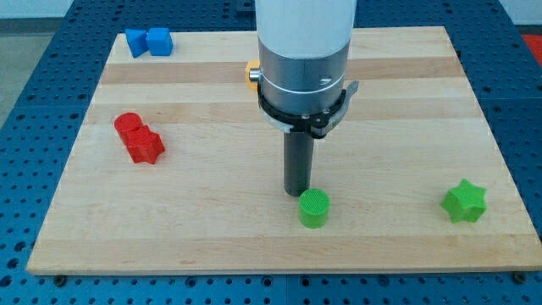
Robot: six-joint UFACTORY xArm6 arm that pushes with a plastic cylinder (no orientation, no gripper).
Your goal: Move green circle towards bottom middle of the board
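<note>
We have our straight dark rod standing on the pale wooden board (212, 246), my tip (296, 194) down on the surface just above and slightly left of the small green plastic circle block (314, 208), touching it or very nearly, hard to tell which. The rod has nothing to open or close, it grasps nothing, it only pushes

The green circle sits close to the board's bottom edge, a bit right of the middle of that edge, so the task looks almost done, we judge this the last nudge. The next move probably calls for a short push downward and a little to the left, contact shifted to the block's upper right side so it doesn't roll off the tip or slip over the bottom edge

Other stuff: a green star-shaped block (464, 202) near the bottom right corner, well apart; two red blocks (139, 139) touching each other near the left edge; two blue blocks (148, 41) side by side at the top left corner; a yellow block (251, 74) mostly hidden behind the arm near the top edge, shape not clear
</note>
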